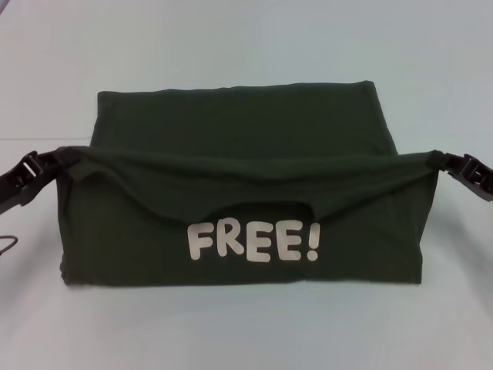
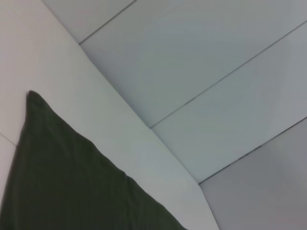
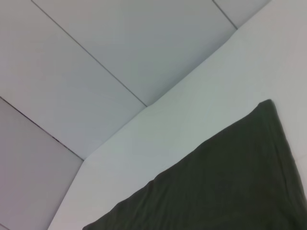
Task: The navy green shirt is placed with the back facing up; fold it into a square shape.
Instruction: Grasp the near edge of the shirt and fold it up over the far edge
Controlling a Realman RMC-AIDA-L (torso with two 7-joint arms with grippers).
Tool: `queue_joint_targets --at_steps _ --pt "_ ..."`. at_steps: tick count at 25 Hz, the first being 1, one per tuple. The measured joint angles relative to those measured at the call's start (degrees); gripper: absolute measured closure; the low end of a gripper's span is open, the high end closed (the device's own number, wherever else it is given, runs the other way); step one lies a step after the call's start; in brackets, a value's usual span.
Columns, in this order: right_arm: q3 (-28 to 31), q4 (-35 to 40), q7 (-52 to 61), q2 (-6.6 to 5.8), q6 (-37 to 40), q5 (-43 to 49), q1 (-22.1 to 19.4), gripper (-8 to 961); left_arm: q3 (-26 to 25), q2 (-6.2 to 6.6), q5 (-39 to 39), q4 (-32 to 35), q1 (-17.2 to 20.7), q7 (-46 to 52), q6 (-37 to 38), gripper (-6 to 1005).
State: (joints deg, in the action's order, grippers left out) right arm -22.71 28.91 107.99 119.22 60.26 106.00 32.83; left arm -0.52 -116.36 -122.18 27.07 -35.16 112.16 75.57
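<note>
Two grippers are pinching the navy green shirt [image 1: 246,154] by its corners, and the edge between them hangs in a slack, wrinkly curve. The left gripper [image 1: 55,162] is clamped on one corner and the right gripper [image 1: 441,159] on the other, each just past the shirt's side. The shirt sits mid-table [image 1: 246,331], soft matte fabric folded into a wide rectangle, with chunky white "FREE!" lettering [image 1: 253,241] showing below the lifted edge. Plenty of bare pale tabletop all round it.
</note>
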Motion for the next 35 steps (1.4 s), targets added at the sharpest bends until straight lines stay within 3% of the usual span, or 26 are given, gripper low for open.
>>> queue_joint_targets --at_steps 9,28,35 --pt "-0.2 0.2 -0.4 -0.44 -2.8 -1.0 2.8 869 0.0 -0.14 1.0 -0.6 -1.6 -1.6 -2.5 905" --pt "-5.1 -1.7 -1.2 0.31 -11.1 -0.9 4.2 870 0.1 -2.76 1.0 -1.2 -3.3 -6.8 -12.8 896" --pt "-5.4 -2.3 -2.0 0.38 -12.1 -1.1 4.9 869 0.1 -3.03 1.1 -2.3 -4.4 -8.7 -15.0 892"
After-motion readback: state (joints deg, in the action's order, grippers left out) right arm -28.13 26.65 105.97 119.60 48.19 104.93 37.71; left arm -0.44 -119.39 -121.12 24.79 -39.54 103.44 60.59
